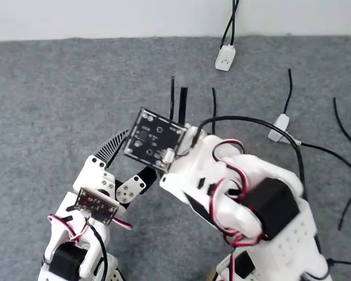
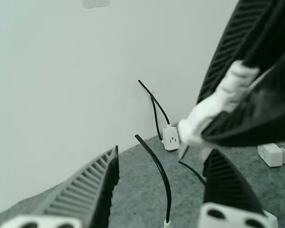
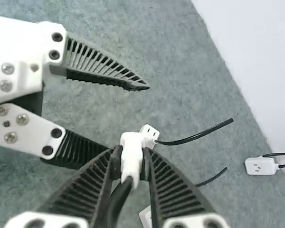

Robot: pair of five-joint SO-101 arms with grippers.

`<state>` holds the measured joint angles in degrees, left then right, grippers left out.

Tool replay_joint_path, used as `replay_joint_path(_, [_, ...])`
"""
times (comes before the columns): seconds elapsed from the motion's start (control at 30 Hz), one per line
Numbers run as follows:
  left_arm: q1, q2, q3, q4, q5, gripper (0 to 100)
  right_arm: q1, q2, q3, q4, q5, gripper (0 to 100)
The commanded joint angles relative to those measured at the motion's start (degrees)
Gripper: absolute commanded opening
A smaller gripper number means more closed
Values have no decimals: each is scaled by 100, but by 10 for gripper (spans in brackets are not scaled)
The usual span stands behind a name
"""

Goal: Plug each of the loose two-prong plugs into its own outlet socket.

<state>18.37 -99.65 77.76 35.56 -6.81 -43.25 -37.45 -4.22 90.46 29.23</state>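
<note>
My right gripper (image 3: 131, 153) is shut on a white two-prong plug (image 3: 131, 159), whose black cable runs back between the fingers. Just beyond the plug a small white outlet socket (image 3: 149, 133) on a black cable lies on the grey carpet. My left gripper (image 3: 126, 118) stands open right beside it, one ribbed finger on each side of that area. In the left wrist view the held plug (image 2: 213, 107) hangs above my open left gripper (image 2: 164, 156). In the high view the right arm's camera board (image 1: 155, 140) hides the plug.
Another white socket (image 1: 225, 57) lies by the back wall, and one more (image 1: 279, 127) to the right. Several loose black cables (image 1: 183, 99) trail over the carpet (image 1: 58, 93). The two arms stand close together at the front.
</note>
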Motion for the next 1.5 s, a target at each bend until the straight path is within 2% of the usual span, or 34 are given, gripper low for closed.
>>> replay_joint_path(0.0, [-141, -18, -171, -211, 53, 268, -22, -321, -255, 163, -88, 8])
replay_joint_path(0.7, [-141, -18, -171, -193, 53, 268, -4, -576, 141, 312, -211, 8])
replay_joint_path(1.0, [-141, -18, -171, -193, 53, 268, 13, -1323, 1134, -101, -193, 8])
replay_joint_path(1.47, [-105, 9, -136, -193, 44, 268, 13, -1473, 703, -171, -193, 8])
